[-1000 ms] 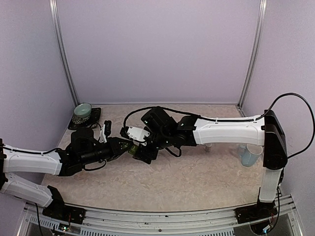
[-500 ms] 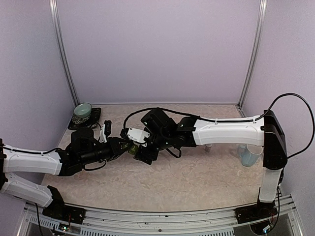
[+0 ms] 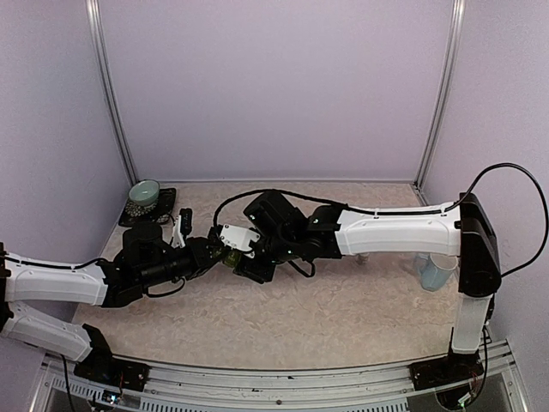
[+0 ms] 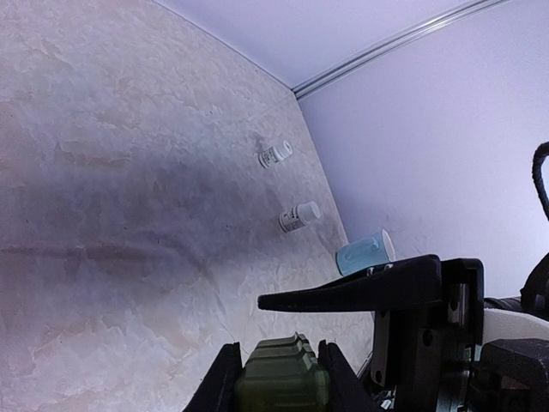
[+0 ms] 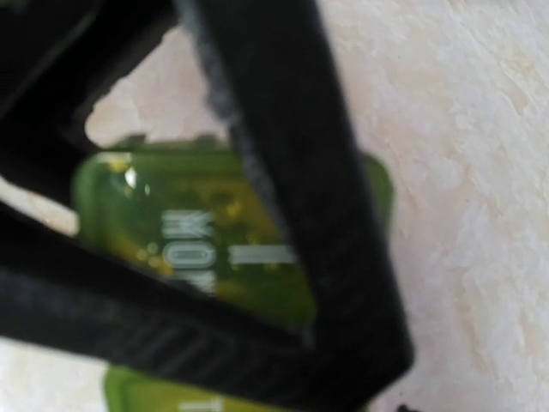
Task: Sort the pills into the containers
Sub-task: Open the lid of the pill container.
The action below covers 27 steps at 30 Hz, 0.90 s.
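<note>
Right wrist: containers (image 5: 146, 210) largely hidden behind blurred black bars (image 5: 283, 172)

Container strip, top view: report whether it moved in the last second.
No. The container strip, shut in the left gripper, stayed in place.

Worktop (image 3: 343, 318): beige, marbled.

Back-left corner: 1 pale green bowl (image 3: 144, 192) on a dark square mat (image 3: 165, 202); contents too small to tell. 1 small black item (image 3: 186, 219) sits just beside the mat, kind unclear.

Right side: 1 pale blue mug (image 3: 436, 273), near the wall.

Left wrist view: 2 small white bottles (image 4: 299, 216) left of the mug, apart from each other; the farther bottle (image 4: 276, 154) sits nearer the back wall.
</note>
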Tool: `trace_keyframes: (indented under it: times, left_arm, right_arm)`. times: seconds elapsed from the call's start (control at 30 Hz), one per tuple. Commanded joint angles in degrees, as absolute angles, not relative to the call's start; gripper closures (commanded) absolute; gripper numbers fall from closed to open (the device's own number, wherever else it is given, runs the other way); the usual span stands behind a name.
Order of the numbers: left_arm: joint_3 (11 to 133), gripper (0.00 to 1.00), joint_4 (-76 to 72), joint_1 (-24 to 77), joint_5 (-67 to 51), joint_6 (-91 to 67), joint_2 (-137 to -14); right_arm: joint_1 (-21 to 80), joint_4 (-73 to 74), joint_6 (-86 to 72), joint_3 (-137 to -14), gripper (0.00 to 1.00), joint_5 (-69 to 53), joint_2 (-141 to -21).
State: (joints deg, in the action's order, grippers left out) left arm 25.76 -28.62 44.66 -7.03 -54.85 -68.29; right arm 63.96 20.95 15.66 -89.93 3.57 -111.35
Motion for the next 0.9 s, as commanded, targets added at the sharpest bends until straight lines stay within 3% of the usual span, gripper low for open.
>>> trace_keyframes:
  times: [0.0,0.17,0.33,0.43,0.87]
  left_arm:
    - [26.3,0.85,-28.8,44.8,-8.8,-54.2,-67.5]
    - [26.4,0.85,-28.1,44.7,-9.0,-53.3,-68.0]
    - [26.3,0.85,-26.6,44.8,-9.0,-51.5,-68.3]
    - [25.9,0.85,-26.1,44.7,-9.1,-50.8,-68.3]
    - [25.1,0.85,-26.1,44.8,-9.3,-49.8,-69.6]
  right_arm:
    - [63.2,21.1,16.4,-89.5,0.43,6.8,-110.7]
    - [62.7,24.8,17.3,-91.5,0.48,1.2,-111.3]
    - [60.8,27.9,16.1,-92.8,0.65,-9.6,-111.9]
    - [59.9,28.6,15.5,-93.2,0.61,-13.4,-111.7]
    - [58.9,30.5,14.8,-95.1,0.58,-18.2,-110.2]
